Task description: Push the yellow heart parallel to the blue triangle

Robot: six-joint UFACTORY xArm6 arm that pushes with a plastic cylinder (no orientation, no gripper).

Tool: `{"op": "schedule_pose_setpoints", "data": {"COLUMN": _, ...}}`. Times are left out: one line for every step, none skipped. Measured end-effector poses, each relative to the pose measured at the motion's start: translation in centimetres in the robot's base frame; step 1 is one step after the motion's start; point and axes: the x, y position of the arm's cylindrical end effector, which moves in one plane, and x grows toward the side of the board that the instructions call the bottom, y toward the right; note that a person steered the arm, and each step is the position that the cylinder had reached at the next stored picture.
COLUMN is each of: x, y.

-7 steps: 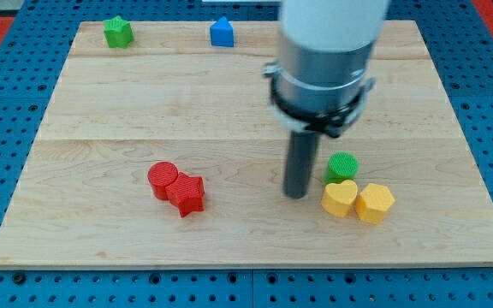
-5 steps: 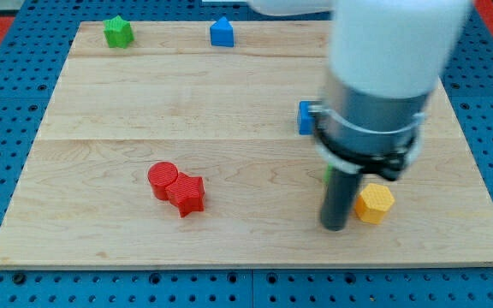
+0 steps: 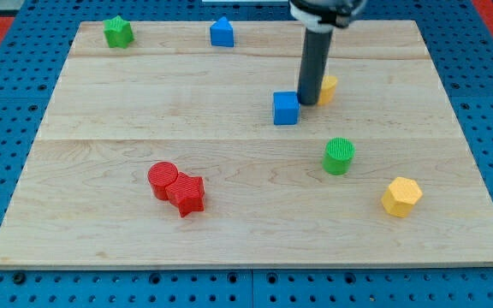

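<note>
The yellow heart (image 3: 329, 86) lies right of the board's centre, towards the view's top, partly hidden behind my rod. My tip (image 3: 309, 103) rests against the heart's left side, between it and a blue cube (image 3: 287, 109) just to the tip's lower left. The blue triangle block (image 3: 222, 32) stands near the board's top edge, up and to the left of the heart.
A green star (image 3: 118, 32) sits at the top left. A green cylinder (image 3: 339, 156) and a yellow hexagon (image 3: 400, 196) lie at the lower right. A red cylinder (image 3: 163, 178) and a red star (image 3: 187, 195) touch at the lower left. The wooden board (image 3: 101, 120) lies on a blue pegboard.
The rod has swung from the lower right up to the upper middle. The yellow heart has travelled with it, away from the yellow hexagon, which shifted slightly right. The blue cube is now uncovered.
</note>
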Motion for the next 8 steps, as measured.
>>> {"op": "schedule_pose_setpoints", "data": {"x": -1.7, "y": 1.2}}
{"op": "schedule_pose_setpoints", "data": {"x": -0.8, "y": 2.5}}
{"op": "schedule_pose_setpoints", "data": {"x": 1.5, "y": 5.1}}
{"op": "schedule_pose_setpoints", "data": {"x": -1.9, "y": 5.6}}
{"op": "schedule_pose_setpoints", "data": {"x": -7.7, "y": 2.6}}
{"op": "schedule_pose_setpoints", "data": {"x": -8.4, "y": 3.2}}
{"op": "schedule_pose_setpoints", "data": {"x": -8.6, "y": 3.2}}
{"op": "schedule_pose_setpoints", "data": {"x": -9.0, "y": 3.6}}
